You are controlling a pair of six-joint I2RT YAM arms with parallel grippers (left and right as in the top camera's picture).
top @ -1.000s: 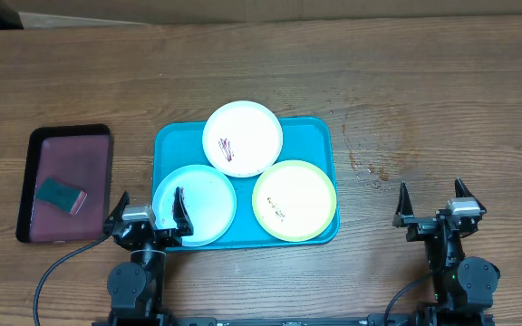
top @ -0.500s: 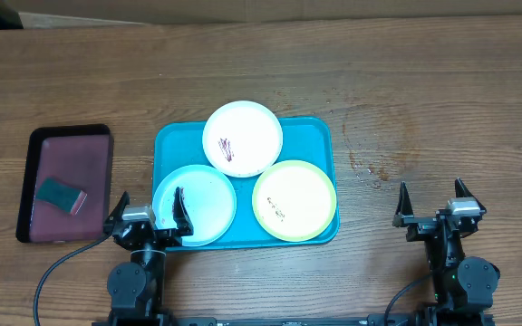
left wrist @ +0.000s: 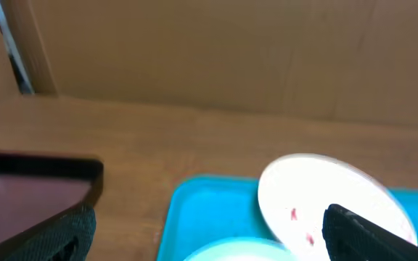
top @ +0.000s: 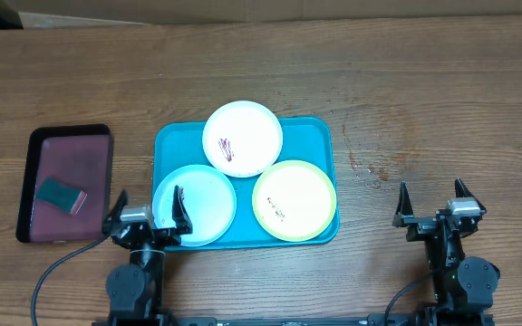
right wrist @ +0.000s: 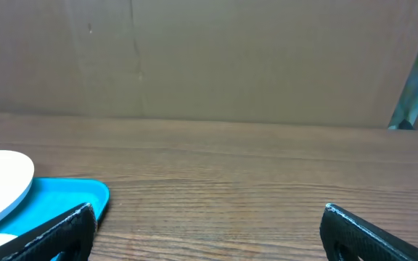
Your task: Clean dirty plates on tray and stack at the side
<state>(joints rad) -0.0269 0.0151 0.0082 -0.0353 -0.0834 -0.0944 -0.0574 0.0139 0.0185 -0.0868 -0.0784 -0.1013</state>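
The right arm is seen parked at the near edge of the brown wooden table (top: 424,91), while the left arm is starting to move. The left gripper (top: 149,199) is held wide apart, with nothing between its black fingers (left wrist: 56,232). The large teal-blue rectangular plastic tray (top: 175,145) is found just ahead of this gripper and to its right. The round light blue plastic plate (top: 202,204) is the nearest thing. Its left edge is overlapped from above by the gripper's right finger, though contact cannot be judged. The round white plastic plate (top: 242,138) is placed further ahead and to the right, on the tray's far side, and a dark smear is seen on it. The round pale yellow-green plastic plate (top: 294,199) is set well to the right of the left gripper, just beside the blue one, and a small dark mark is carried on it too. All three plates are laid flat on the tray, and none is stacked.

To the left of the left gripper and a little ahead, a smaller black-rimmed maroon tray (top: 66,154) is spotted, with a teal sponge (top: 59,193) lying in it.

The right gripper (top: 431,195) is also spread fully apart and nothing is held in it. The tray and its plates are all placed to its left, well apart from it. Only bare wood is seen between its fingers in the right wrist view.
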